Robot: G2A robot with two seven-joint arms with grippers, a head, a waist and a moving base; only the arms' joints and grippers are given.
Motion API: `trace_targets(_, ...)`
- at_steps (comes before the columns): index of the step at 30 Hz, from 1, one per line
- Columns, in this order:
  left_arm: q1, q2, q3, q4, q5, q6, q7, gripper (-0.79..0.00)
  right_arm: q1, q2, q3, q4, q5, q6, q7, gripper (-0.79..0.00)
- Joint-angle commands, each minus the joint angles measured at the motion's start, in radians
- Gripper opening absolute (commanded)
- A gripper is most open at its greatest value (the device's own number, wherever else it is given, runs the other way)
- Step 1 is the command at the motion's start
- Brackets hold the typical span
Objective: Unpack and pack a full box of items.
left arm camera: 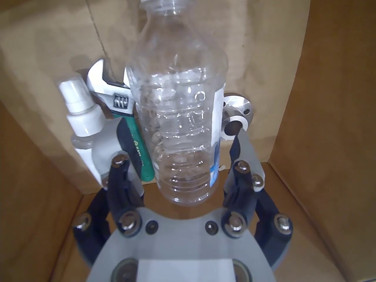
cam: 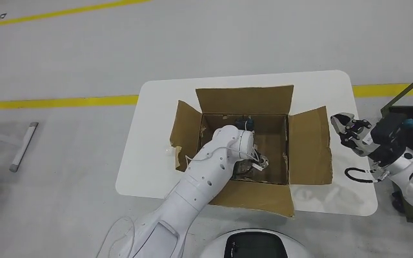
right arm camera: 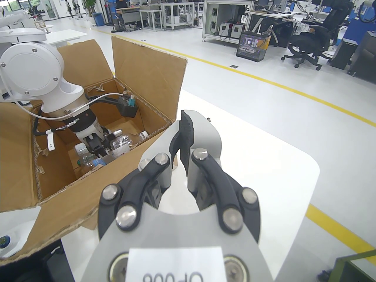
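Around the right gripper (right arm camera: 182,140), pads (right arm camera: 186,127) pressed together, empty: lab floor (right arm camera: 249,65) with yellow line (right arm camera: 264,82), desks (right arm camera: 176,13), chairs (right arm camera: 317,39), white table (right arm camera: 264,162), open cardboard box (right arm camera: 152,71) alongside. Inside the box, left gripper (left arm camera: 179,129) spread wide astride a clear bottle (left arm camera: 176,89), gaps both sides; left wrist view adds wrench (left arm camera: 116,98), spray bottle (left arm camera: 82,110), metal flange (left arm camera: 235,112) past its fingertips (left arm camera: 243,148).

One cardboard box (cam: 245,100); two clear bottles (left arm camera: 179,112); one spray bottle (left arm camera: 80,110); one wrench (left arm camera: 117,98); one metal flange (left arm camera: 235,112).

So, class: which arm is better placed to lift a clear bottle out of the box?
Left. The left hand is inside the box, fingers either side of a clear bottle; the right hand is shut, outside the box.
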Motion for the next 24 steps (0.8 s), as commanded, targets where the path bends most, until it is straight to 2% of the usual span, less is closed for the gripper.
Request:
trace_targets(1,0.002,-0.001,-0.002,0.004,0.001,-0.002,0.001,-0.406,0.0,0.0,0.0,0.0,0.0,0.0,0.0,-0.785)
trace_targets(3,0.004,-0.002,-0.003,0.005,0.004,-0.003,0.002,-0.48,0.0,0.0,0.0,0.0,0.0,0.0,0.0,-0.785)
trace_targets(4,0.005,-0.003,-0.005,0.007,0.005,-0.004,0.003,-0.57,0.0,0.0,0.0,0.0,0.0,0.0,0.0,-0.779)
trace_targets(5,0.006,-0.003,-0.006,0.008,0.006,-0.005,0.002,-0.613,-0.002,-0.001,-0.001,-0.002,0.007,0.01,-0.001,-0.693)
trace_targets(6,0.007,-0.003,-0.007,0.008,0.006,-0.005,0.003,-0.785,-0.004,-0.002,-0.001,-0.003,0.017,0.016,0.004,-0.422)
trace_targets(7,0.008,-0.003,-0.009,0.008,0.007,-0.006,0.003,-0.785,-0.003,-0.002,0.002,-0.005,0.028,0.015,0.011,0.0)
trace_targets(14,0.017,-0.002,-0.026,-0.012,0.013,-0.006,0.002,-0.785,-0.008,-0.001,0.039,0.005,0.209,0.016,0.105,0.0)
trace_targets(20,0.028,0.005,-0.051,-0.069,0.03,0.0,-0.011,-0.785,-0.007,0.006,0.034,0.008,0.47,-0.046,0.295,0.0)
trace_targets(24,0.042,0.013,-0.067,-0.117,0.049,0.002,-0.029,-0.785,0.002,0.011,0.01,0.022,0.643,-0.04,0.418,0.0)
